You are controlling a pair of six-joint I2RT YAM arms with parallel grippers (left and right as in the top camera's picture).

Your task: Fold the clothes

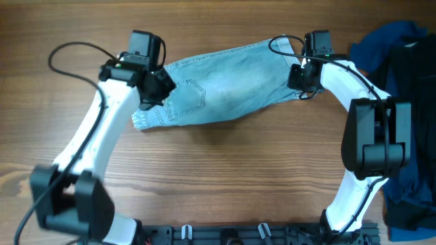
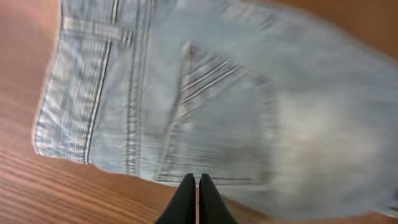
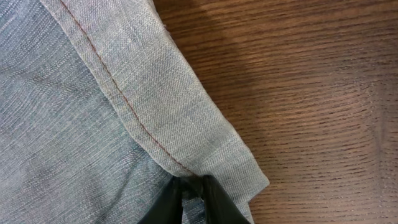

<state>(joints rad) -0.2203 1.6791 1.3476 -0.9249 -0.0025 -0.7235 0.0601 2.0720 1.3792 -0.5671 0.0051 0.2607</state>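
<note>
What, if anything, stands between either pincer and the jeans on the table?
Nothing visible does. The left pincer is closed at the edge of the jeans by the back pocket. The right pincer is slightly open at the hemmed cuff. The dark garments lie apart, at the right.

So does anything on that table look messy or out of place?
Mostly the jeans: they lie slanted across the table, not squared up. A dark blue garment and a black one sit heaped at the right edge. Nothing looks torn or spilled.

Even, bright light, soft shadows, left wrist view motion-blurred, right wrist view sharp, no glare
</note>
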